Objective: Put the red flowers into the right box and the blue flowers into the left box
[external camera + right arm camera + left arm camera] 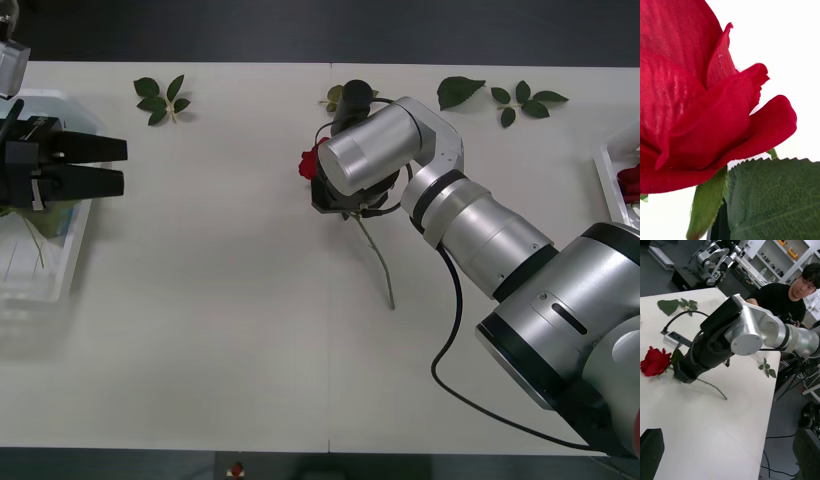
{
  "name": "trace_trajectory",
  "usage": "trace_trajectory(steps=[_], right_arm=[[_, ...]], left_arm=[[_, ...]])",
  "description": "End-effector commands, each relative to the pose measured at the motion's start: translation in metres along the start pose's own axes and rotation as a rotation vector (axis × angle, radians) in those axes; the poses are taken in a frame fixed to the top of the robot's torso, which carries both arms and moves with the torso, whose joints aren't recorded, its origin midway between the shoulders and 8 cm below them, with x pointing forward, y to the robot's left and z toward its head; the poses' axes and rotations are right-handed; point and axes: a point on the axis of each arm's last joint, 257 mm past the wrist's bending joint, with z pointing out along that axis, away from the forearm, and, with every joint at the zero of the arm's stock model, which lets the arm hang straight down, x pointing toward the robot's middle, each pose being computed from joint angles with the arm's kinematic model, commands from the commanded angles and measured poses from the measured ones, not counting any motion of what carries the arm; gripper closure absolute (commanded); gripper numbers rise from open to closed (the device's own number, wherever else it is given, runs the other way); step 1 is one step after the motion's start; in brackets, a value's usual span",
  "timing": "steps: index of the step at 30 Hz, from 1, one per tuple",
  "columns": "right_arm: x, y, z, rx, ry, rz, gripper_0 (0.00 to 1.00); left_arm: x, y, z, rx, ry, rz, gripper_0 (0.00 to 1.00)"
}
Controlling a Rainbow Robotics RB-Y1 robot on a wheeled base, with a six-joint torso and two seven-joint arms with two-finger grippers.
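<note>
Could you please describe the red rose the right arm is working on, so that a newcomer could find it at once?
Start at the white table and follow the silver right arm to the right gripper near the middle. The red rose lies at its tip, its thin stem trailing toward the robot. Unlike the loose leaf sprigs along the far edge, it has a red bloom.

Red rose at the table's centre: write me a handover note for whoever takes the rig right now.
Right claw: down at the red rose mid-table, right by the leaf under the bloom; its fingers are shut on the stem.
Left claw: parked over the left box, fingers wide open.
Rose stem lies on the table.
Done: red blooms already sit in the right box; stems lie in the left box.
Left: carry this rose to the right box.
Loose leaf sprigs lie along the far edge.
</note>
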Motion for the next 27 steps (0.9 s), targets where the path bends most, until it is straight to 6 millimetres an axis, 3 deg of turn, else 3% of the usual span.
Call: trace_trajectory(steps=[1, 9, 15, 23, 27], right_arm=[[-0.019, 0.027, -0.015, -0.044, -0.038, -0.017, 1.0], [-0.038, 0.006, -0.031, -0.044, -0.058, -0.005, 1.0], [-0.05, -0.026, -0.067, -0.046, -0.036, -0.017, 1.0], [-0.067, -0.092, -0.113, -0.042, -0.057, -0.028, 1.0], [-0.067, -0.142, -0.137, -0.015, -0.063, -0.08, 1.0]], left_arm=[[0.01, 0.014, -0.016, -0.035, 0.047, 0.015, 0.0], [0.025, 0.008, -0.013, 0.0, 0.086, 0.026, 0.0], [0.035, -0.005, 0.0, 0.047, 0.109, 0.051, 0.0], [0.042, -0.018, 0.015, 0.085, 0.129, 0.089, 0.0], [0.046, -0.024, 0.023, 0.103, 0.138, 0.11, 0.0]])
